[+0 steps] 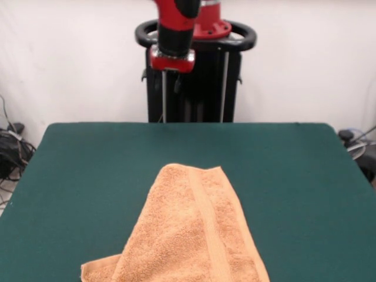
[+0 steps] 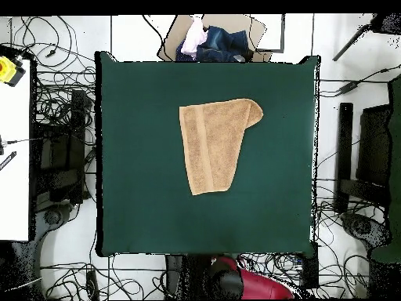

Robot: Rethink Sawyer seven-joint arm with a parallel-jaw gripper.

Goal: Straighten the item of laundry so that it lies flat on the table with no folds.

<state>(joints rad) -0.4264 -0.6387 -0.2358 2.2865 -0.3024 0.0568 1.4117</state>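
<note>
on the green counter [image 1: 76, 176], toward its near edge in the front view, lies the orange-tan towel [image 1: 191, 235], running off the bottom of the picture. at its left a small corner flap [image 1: 100, 269] pokes out low, lying under the main body. from there the cloth rises to a rounded, narrow top, and a flat woven band [image 1: 205, 217] runs lengthwise down the middle-right of it. the right edge slants down toward the bottom (so the towel reads as a tapered, folded shape, not a plain rectangle).

from overhead, the counter [image 2: 141, 196] is bordered on the left by a white surface [image 2: 14, 157] and tangled cables [image 2: 59, 102] on the floor. the towel [image 2: 215, 145] sits a little above the middle of the green cloth, well apart from every edge. its left side is straight, with the woven band [image 2: 197, 145] just inside it; its top right bulges into a rounded corner, and the right side cuts in diagonally to a narrower bottom end. beyond the top edge of the counter a heap of blue and pale clothing [image 2: 211, 41] lies on cardboard.

the red arm [image 1: 175, 29] hangs above the far side of the counter, well clear of the towel; short dark fingers hang below its red wrist, and i cannot tell whether the claw [image 1: 170, 97] is apart or together.
</note>
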